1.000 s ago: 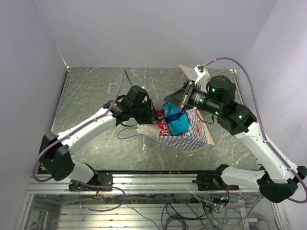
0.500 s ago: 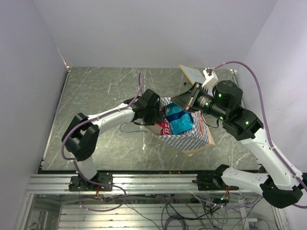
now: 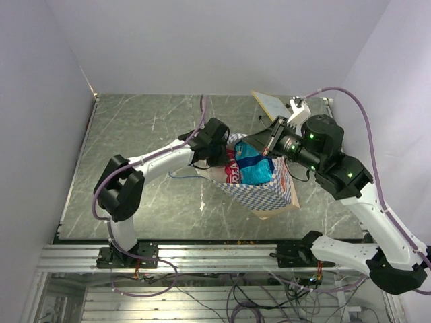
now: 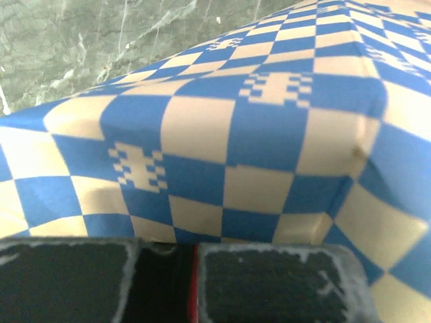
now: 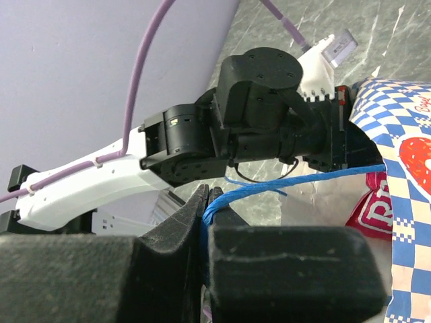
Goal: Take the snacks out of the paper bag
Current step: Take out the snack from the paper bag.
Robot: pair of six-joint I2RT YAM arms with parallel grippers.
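Note:
The blue-and-white checkered paper bag (image 3: 269, 192) lies tilted at mid-table, mouth facing left. A blue snack packet (image 3: 256, 169) and a red-pink one (image 3: 231, 173) show in its mouth; the other snacks are hidden. My left gripper (image 3: 219, 149) is at the mouth's left rim, its jaws shut on the red-pink packet. In the left wrist view the bag's checkered wall (image 4: 222, 128) fills the frame above the gripper (image 4: 168, 245). My right gripper (image 3: 262, 145) is shut on the bag's blue string handle (image 5: 289, 185), which is pinched at the gripper (image 5: 207, 205). The red-pink packet also shows in the right wrist view (image 5: 374, 212).
A flat tan card strip (image 3: 269, 102) lies at the back of the table, behind the right wrist. The bag's other blue string handle (image 3: 178, 176) trails on the table left of the bag. The table's side walls are close on both sides.
My left gripper has moved right and farther back along the bag's mouth, its elbow folding in. The right gripper has shifted slightly right, and the bag has stayed in about the same place.

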